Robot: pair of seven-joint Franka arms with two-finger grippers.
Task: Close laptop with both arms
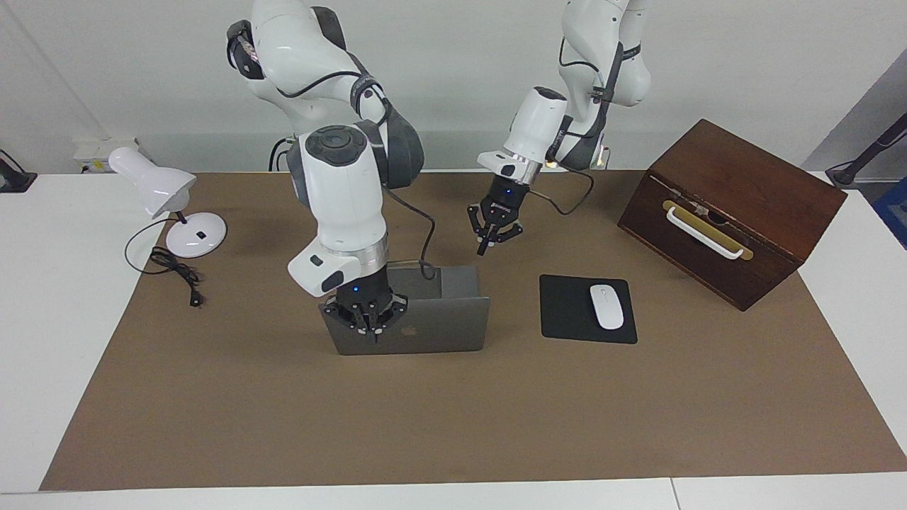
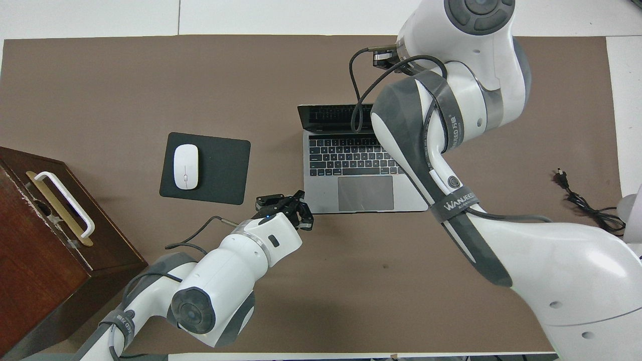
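Nothing is closed yet: the laptop point(image 1: 425, 326) stands open mid-table beside the mouse pad point(image 1: 567, 308); the right gripper point(image 1: 368, 329), fingers pressed together, hovers just behind its lid, while the left gripper point(image 1: 490, 237), likewise pinched empty, hangs over the mat.

A brown mat point(image 1: 453, 425) covers most of the white desk point(image 1: 42, 340). On it, toward the left arm's end, lies a black mouse pad point(image 1: 570, 312) with a white mouse point(image 1: 606, 306) resting on the part of it closer to that end. A dark wooden box point(image 1: 737, 205) with a white handle point(image 1: 701, 234) on a brass plate sits near the mat's corner at that end, on the robots' edge, turned at an angle. At the right arm's end, a white desk lamp point(image 1: 166, 195) stands by the mat's edge, its base on the mat, and its black cord point(image 1: 173, 269) trails onto the mat, ending in a plug point(image 1: 194, 300).
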